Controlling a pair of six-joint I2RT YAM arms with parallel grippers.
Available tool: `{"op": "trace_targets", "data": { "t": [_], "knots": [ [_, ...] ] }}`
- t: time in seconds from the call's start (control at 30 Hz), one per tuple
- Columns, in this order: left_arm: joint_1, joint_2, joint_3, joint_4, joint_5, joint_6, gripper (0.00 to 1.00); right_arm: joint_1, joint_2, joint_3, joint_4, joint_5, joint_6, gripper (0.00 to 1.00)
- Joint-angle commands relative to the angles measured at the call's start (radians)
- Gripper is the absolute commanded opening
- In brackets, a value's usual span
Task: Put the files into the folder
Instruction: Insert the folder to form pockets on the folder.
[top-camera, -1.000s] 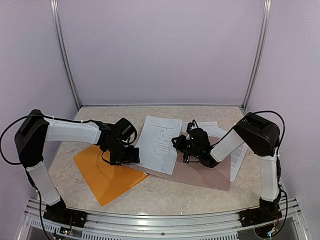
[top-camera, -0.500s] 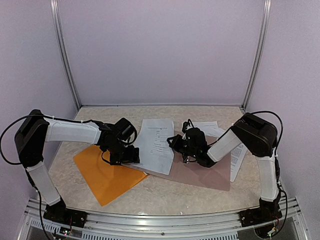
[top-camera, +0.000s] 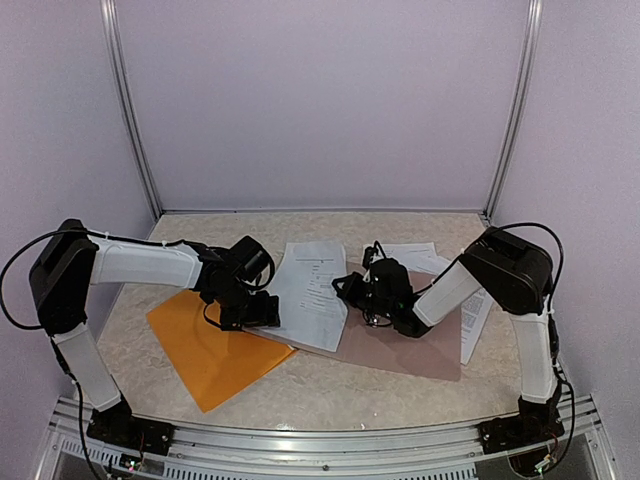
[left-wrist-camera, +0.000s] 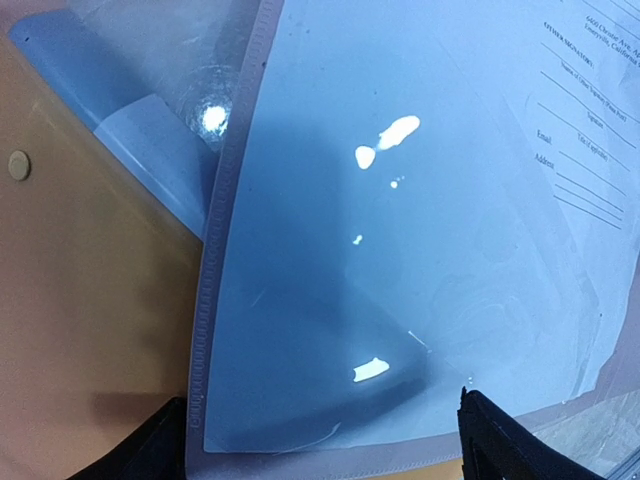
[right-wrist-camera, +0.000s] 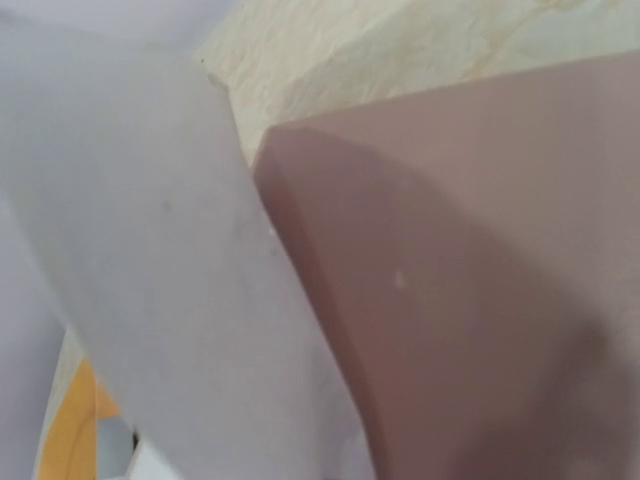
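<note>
The job looks about midway through feeding one page in. The orange folder (top-camera: 205, 355) lies flat on the table (top-camera: 330, 395), and the left gripper (top-camera: 252, 312) sits low at its right-hand edge. Its fingers (left-wrist-camera: 160, 450) are spread wide either side of the grey-brown folder's clear flap (left-wrist-camera: 330, 280). From the wrist view I can't be sure whether it pins the flap down or only hovers over it.

Just right of the orange folder is a printed sheet (top-camera: 308, 285). The edge of the sheet farthest from the folder is at the right gripper (top-camera: 352, 288), which is closed. Paper bows up right against that wrist camera, so I'd say the gripper is pinching this sheet. Through the flap, the page seems to have its near corner already tucked beneath.

The next move, as I see it, is to slide the sheet on leftward into the grey-brown folder. It should stay low and square so that it goes under the flap instead of buckling. The left arm needs to keep the mouth open and the folder from skating away.

Further right of the orange folder, under the right arm, lies the grey-brown folder (top-camera: 400, 350). Beyond it are more printed sheets (top-camera: 472, 315), yet to be filed. The page is limp and may crumple if pushed from its far edge.
</note>
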Motion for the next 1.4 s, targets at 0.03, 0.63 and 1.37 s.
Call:
{"op": "trace_targets", "data": {
  "t": [0.03,0.63,1.37],
  "knots": [
    [-0.008,0.015,0.013,0.003,0.004,-0.004,0.86,-0.026,-0.024,-0.048,-0.010,-0.018,-0.026,0.00],
    [-0.015,-0.030,-0.037,0.040,0.001,0.043,0.89,-0.056,-0.016,-0.060,-0.012,-0.105,-0.037,0.00],
    [-0.073,-0.072,-0.129,0.129,0.062,-0.116,0.93,-0.069,-0.016,-0.044,-0.029,-0.131,-0.046,0.00]
  ]
}}
